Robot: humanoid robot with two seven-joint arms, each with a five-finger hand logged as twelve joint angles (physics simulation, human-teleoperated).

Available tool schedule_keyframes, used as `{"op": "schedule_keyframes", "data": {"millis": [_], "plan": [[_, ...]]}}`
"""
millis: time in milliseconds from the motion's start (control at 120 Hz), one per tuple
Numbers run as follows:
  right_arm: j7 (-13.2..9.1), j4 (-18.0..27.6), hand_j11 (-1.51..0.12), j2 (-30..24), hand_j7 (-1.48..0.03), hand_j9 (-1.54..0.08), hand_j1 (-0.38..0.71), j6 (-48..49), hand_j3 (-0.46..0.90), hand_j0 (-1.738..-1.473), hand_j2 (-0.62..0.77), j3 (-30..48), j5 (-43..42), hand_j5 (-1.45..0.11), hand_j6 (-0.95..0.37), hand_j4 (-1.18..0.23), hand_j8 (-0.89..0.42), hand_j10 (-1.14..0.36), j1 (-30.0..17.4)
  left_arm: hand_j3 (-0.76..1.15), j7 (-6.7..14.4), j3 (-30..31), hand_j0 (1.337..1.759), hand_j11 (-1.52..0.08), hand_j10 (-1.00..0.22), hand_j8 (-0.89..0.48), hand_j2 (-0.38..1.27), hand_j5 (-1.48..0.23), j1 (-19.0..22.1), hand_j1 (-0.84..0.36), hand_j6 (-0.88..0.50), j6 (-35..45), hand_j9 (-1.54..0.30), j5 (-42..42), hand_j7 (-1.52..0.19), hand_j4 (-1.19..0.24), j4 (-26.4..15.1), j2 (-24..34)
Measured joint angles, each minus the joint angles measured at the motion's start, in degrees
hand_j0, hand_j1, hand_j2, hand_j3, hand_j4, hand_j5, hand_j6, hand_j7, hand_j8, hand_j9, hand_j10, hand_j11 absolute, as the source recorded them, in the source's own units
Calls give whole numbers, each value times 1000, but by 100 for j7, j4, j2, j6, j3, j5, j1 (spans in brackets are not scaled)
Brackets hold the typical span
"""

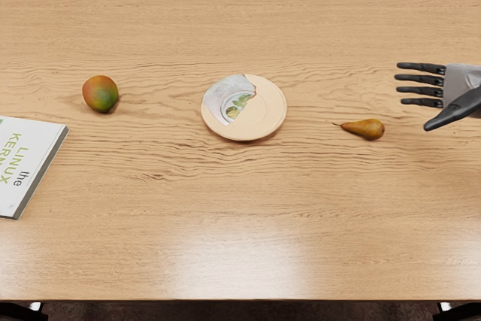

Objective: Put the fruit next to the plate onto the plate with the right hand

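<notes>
Head view. Spotted pear (364, 128) on table, rt of plate (267, 116), not touching. Rt hand (440, 94) near rt edge, fingers spread, nothing held; prob. placed pear-side for short reach. Mango (100, 93) far left, likely not target.

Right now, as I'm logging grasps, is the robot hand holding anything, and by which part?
Nothing. The right robot hand is open, fingers spread, apart from the pear.
</notes>
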Motion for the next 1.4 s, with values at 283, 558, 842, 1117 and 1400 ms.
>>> {"op": "schedule_keyframes", "data": {"millis": [283, 558, 842, 1117, 1400], "plan": [[-667, 488, -47, 456, -48, -47, -307, 44, 0, -1658, -5, 28, -248, -48, -35, -35, -35, -35, 375, 0, 0, 0, 1658, 0, 0, -1, 0, 0, 0, 349, -1, 2, 0, 0, 0, 0, 0, 0], [-1743, 2603, -47, 479, -47, -47, -306, -2661, 0, -1658, -7, -247, -2214, -48, -37, -37, -37, -37, 2097, 0, 0, 2, 1658, 0, 0, 0, 0, 0, 4, 349, 0, 0, 0, -1, 0, 0, 0, 0], [-1839, 2707, -48, 982, -48, -48, -306, -3962, 0, -1658, -6, -1754, -3642, -48, -41, -39, -40, -39, 2521, 0, 0, 2, 1658, 0, 0, 0, 0, 0, 7, 349, 0, 1, 0, -1, 0, 0, 0, 0], [-1845, 2395, -49, 1553, -48, -49, -306, -4859, 0, -1658, -6, -2963, -4532, -49, -42, -41, -41, -40, 2616, 0, 0, 2, 1658, 0, 0, 0, 0, 0, 6, 349, 0, 3, 0, -1, 0, 0, 0, 0], [-1846, 2282, -52, 1875, -51, -52, -303, -6161, 0, -1658, -6, -3236, -4906, -52, -44, -43, -43, -42, 2122, 0, 0, 1, 1658, 0, 0, 0, 0, 0, 3, 349, 0, 0, 0, 0, 0, 0, 0, 0]]}}
